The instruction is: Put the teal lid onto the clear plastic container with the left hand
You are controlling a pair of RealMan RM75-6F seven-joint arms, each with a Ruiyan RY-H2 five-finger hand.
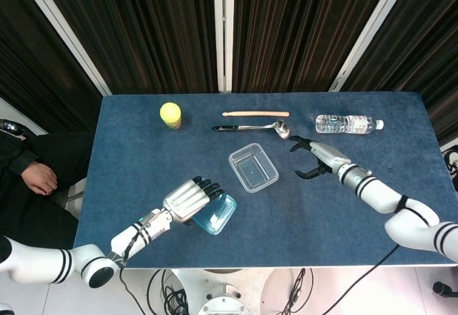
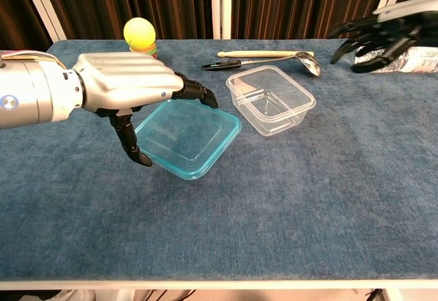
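The teal lid hangs tilted above the blue table, and my left hand grips it from above at its left edge. The clear plastic container stands open and empty on the table, to the right of the lid and a little farther back. My right hand hovers with its fingers spread, right of the container and near the bottle, holding nothing.
A metal ladle and a wooden stick lie behind the container. A water bottle lies at the back right. A yellow-capped jar stands at the back left.
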